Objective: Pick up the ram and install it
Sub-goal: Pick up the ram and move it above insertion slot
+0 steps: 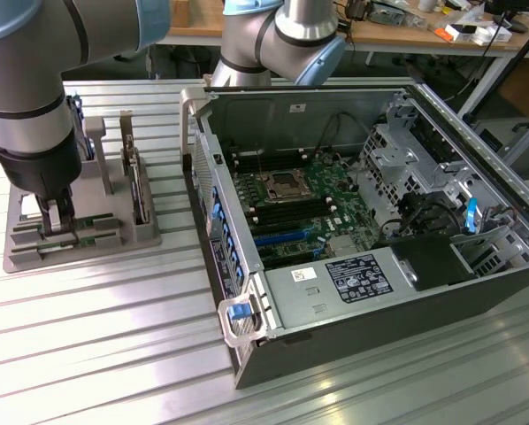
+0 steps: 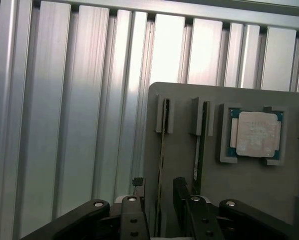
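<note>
While the jaws of the gripper (image 2: 158,182) stand apart, the ram (image 2: 163,150) lies in the gap between them, not clamped.

Seen edge-on from the wrist, the ram stands on its long edge in a slot of the grey holder (image 2: 179,150). Its long axis runs across the line on which the jaws close, with one finger on each flat side; whether either touches it I cannot tell. A second thin board (image 2: 199,145) stands parallel in the next slot, just beside it. Further along the holder, the square CPU chip (image 2: 254,132) sits in its own recess. In the exterior view the arm (image 1: 34,115) hangs over the holder on the ribbed table (image 1: 114,345), and the open computer case (image 1: 353,341) lies well apart, toward that view's right.
</note>
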Controlling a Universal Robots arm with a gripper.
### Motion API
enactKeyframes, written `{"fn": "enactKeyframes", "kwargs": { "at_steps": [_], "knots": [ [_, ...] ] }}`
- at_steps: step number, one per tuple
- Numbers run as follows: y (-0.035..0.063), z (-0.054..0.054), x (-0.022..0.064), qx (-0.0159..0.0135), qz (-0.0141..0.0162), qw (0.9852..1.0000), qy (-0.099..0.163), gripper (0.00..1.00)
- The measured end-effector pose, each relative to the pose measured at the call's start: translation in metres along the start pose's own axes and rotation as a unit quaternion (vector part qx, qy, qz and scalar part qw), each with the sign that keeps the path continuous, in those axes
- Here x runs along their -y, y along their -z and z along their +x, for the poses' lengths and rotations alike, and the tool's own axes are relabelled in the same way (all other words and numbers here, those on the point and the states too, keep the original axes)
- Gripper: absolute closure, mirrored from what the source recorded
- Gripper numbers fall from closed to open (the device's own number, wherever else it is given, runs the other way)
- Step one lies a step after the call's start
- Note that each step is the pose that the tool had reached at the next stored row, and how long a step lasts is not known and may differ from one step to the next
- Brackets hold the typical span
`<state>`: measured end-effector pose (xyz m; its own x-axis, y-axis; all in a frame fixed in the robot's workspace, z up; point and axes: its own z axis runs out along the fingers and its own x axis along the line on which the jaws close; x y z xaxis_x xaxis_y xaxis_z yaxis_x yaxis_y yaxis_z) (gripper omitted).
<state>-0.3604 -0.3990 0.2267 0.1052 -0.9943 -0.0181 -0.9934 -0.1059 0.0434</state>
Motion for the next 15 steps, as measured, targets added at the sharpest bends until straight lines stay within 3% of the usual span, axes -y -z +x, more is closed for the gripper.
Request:
{"fn": "enactKeyframes", "kwargs": {
  "at_steps": [10,15],
  "knots": [
    [-0.0124,0.0,-0.0016,0.0,0.0,1.0,0.0,0.64],
    [-0.0189,0.0,0.002,-0.0007,-0.0001,1.0,0.0,0.64]
  ]
}}
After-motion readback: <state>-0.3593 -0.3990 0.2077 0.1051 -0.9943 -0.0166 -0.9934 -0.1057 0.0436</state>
